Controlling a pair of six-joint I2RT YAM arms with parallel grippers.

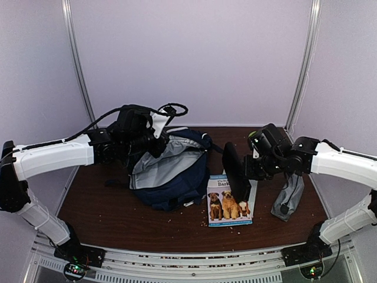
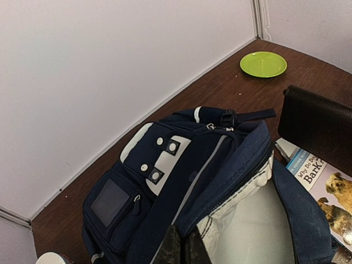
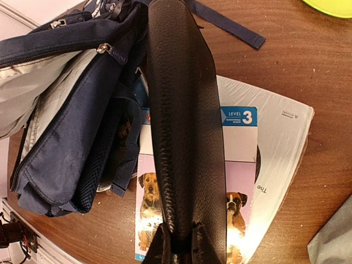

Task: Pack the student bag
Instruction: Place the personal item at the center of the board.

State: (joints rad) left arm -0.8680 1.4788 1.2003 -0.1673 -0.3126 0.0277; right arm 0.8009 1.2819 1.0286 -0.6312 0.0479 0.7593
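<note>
At the near side of the dark wooden table, a paperback book with three dogs on its cover is lying flat, its left edge meeting the bag; to its right, near the table's right edge, a grey zip pouch is lying apart from it; just above the book, the right gripper is clamping its fingers tight on the near end of a black leather-grain case, which it is holding on edge with its length running away from the wrist over the cover; whether the case is touching the book cannot be told; the case's far end is reaching level with the bag's side, just beside it; left of centre, the student bag, a navy-blue backpack with white trim and a white buckle patch, is lying on the table with its main compartment gaping upward and toward the near side and its light grey lining showing; the left gripper is pinching the rim of that opening, jaws closed on the blue fabric and lining, and is holding the upper edge raised; dark straps are trailing from the bag across the wood; farthest back, in the far right corner by the white wall, a lime-green plate is sitting well apart from everything else
</note>
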